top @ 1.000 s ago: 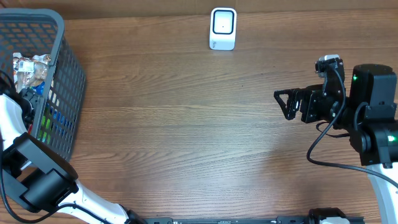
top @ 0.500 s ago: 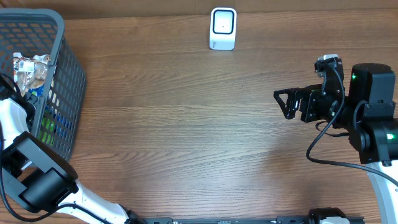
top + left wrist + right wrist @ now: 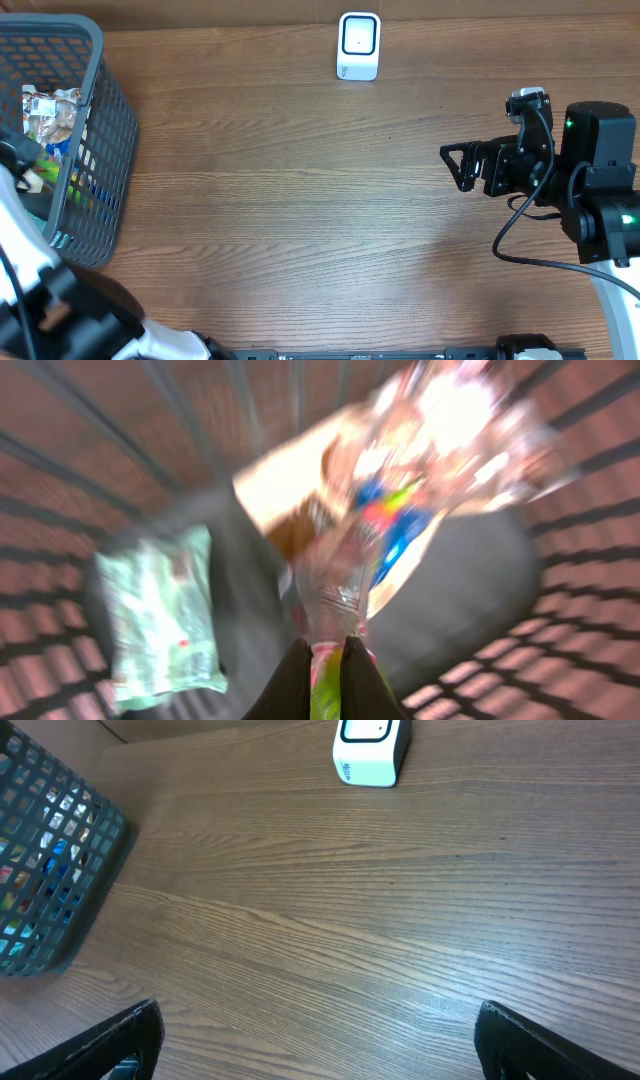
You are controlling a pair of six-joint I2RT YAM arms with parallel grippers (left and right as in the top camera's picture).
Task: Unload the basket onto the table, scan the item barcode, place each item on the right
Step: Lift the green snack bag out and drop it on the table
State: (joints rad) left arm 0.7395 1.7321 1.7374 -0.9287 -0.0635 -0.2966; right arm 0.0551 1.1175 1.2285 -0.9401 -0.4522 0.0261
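Note:
In the left wrist view my left gripper is shut on the item, a clear crinkly packet with pink, green and blue print, pinching its lower end between the black fingers above the grey basket. The view is blurred and no barcode shows. From overhead the left gripper is raised above the basket at the far left. The white scanner stands at the table's far edge, also in the right wrist view as the scanner. My right gripper hangs open over bare wood at the right, fingers wide apart.
A pale green packet lies on the basket floor left of the held one. More wrapped packets fill the basket. The basket stands at the table's left edge. Wood table stretches between basket, scanner and right arm.
My left gripper has closed on the packet in the basket, and the left arm has shifted and now shows blurred. The right arm has not moved.

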